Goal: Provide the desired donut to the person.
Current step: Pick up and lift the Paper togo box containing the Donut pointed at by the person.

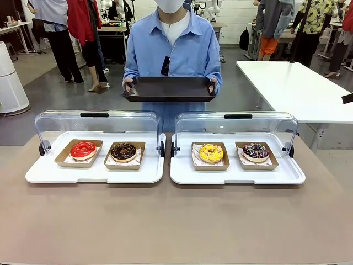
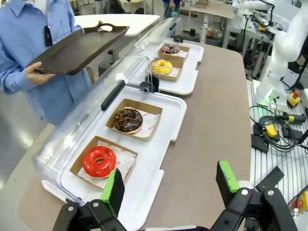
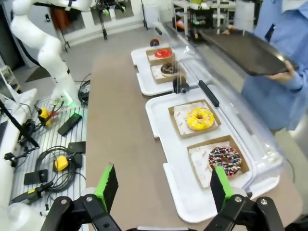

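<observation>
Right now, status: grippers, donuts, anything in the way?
Left gripper open, empty; right gripper same. Red donut, chocolate donut, yellow donut, sprinkled donut untouched in boxes, clear covers up. Person holding dark tray. Nothing in the way.

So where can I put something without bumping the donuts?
The wide table strip on the robot's side of both white trays is bare. The dark tray the person holds is bare. It's crowded farther back: the left tray and right tray nearly touch, each holding two boxed donuts.
</observation>
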Tool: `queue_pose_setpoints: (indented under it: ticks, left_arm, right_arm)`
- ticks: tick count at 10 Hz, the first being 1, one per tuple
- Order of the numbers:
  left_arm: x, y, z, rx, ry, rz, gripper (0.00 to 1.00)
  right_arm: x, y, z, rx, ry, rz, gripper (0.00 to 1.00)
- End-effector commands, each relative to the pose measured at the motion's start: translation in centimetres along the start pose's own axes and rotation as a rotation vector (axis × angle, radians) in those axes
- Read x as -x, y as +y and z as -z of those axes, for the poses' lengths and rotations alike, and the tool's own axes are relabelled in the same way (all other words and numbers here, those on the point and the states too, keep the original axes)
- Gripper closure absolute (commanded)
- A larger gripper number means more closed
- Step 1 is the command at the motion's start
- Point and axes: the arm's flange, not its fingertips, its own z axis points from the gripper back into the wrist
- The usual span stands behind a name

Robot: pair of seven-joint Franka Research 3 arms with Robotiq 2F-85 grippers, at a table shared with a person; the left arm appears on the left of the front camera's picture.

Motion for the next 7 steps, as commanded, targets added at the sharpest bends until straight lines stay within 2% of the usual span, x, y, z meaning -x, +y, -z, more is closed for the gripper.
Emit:
queue_pose_setpoints:
  ticks: [1,7]
  left_arm:
    - [-0.89,0.23,-0.04,0.008,0.004,0.014,0.00]
    - [-0.14,0.09,0.15,0.009,0.009,-0.002,0.00]
  right_arm:
    - [-0.15,-0.64,-0.19,-0.021,-0.011,-0.016,0.00]
    - [0.13,0.01,-0.10,-0.009,-0.002,0.000,0.00]
